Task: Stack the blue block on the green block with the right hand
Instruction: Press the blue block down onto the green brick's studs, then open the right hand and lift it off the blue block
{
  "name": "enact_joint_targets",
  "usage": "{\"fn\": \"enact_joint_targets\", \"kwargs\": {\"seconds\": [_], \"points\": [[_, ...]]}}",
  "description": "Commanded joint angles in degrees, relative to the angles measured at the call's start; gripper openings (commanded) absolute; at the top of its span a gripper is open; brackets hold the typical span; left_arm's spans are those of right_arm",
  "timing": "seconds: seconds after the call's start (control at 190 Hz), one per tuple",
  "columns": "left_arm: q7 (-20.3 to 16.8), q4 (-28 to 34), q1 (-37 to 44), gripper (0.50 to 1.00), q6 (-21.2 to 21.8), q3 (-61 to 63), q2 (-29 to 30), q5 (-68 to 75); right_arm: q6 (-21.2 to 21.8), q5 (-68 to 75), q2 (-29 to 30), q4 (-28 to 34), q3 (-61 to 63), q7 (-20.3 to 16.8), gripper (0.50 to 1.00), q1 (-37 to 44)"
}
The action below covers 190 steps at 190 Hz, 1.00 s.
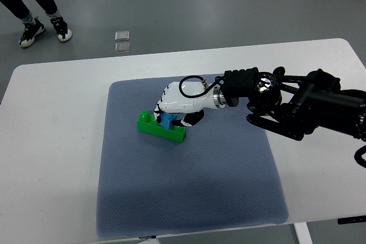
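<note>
On green block [162,129] — blue block [166,121] | right hand [178,102] fingers pinching it from above

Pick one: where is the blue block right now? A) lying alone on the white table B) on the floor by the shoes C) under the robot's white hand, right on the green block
C: the blue block shows just below the right hand, sitting against the top of the green block on the gray mat.
</note>
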Motion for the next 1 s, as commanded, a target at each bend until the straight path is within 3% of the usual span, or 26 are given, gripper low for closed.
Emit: {"fn": "enact_joint_targets", "kwargs": {"seconds": [0.0, 0.995], "points": [[0.00, 0.00, 0.00, 1.000, 0.00, 0.00, 0.00, 0.00, -0.60, 0.41, -0.20, 0.09, 0.15, 0.14, 0.844, 0.22], [0.00, 0.00, 0.00, 1.000, 0.00, 0.00, 0.00, 0.00, -0.51, 0.67, -1.25, 0.79, 2.35, 0.41, 0.860, 3.03]]}}
